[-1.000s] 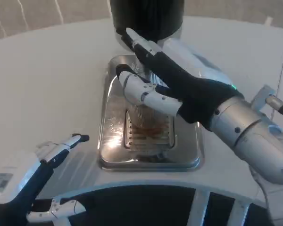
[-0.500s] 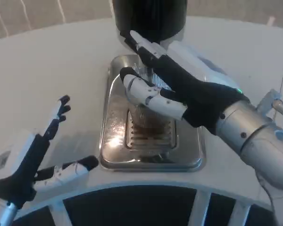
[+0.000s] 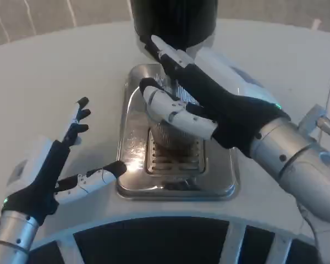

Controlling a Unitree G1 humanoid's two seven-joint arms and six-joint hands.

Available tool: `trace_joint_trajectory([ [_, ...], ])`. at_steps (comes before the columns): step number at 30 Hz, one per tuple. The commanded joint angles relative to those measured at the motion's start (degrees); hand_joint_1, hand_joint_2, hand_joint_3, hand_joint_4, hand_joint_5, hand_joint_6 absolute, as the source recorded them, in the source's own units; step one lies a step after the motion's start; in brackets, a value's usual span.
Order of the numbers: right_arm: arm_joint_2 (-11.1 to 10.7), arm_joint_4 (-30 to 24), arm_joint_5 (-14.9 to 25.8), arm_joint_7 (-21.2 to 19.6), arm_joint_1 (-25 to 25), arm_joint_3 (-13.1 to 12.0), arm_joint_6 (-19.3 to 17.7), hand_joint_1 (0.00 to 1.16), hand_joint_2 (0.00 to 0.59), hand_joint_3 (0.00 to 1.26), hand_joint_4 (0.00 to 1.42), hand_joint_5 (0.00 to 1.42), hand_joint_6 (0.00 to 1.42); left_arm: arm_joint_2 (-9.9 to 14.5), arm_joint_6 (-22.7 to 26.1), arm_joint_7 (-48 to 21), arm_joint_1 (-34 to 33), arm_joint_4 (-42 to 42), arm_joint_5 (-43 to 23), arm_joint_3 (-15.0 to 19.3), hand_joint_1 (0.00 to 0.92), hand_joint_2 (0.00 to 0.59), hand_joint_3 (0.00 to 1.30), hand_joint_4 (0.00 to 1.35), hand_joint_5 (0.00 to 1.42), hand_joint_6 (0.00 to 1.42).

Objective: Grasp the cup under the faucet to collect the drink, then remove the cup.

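Head view | right hand [image 3: 209, 104] open above cup [image 3: 168, 132] on drip tray [image 3: 132, 143] | left hand [image 3: 55, 165] fingers spread wide, empty, near table's front edge

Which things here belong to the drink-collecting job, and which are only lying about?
Belong to the job: cup, below the right hand; black dispenser; metal drip tray.
Only lying about: nothing loose; the left hand waits open.
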Motion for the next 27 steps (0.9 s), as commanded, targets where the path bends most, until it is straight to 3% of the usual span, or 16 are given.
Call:
trace_joint_trajectory([
  [1,0.25,0.94,1.36,3.37,1.93,2.41,0.68,0.00,0.536,0.00,0.00,0.00,0.00,-0.32,-0.32,0.05,-1.32,2.39,0.47,-0.74,0.203,0.033,0.00,0.00,0.18,0.27],
  [27,-0.03,0.54,0.87,3.58,2.26,2.00,1.58,0.00,0.558,0.00,0.00,0.00,0.00,-2.20,-3.48,3.91,-12.75,16.32,3.75,-5.55,0.201,0.031,0.00,0.00,0.18,0.28],
])
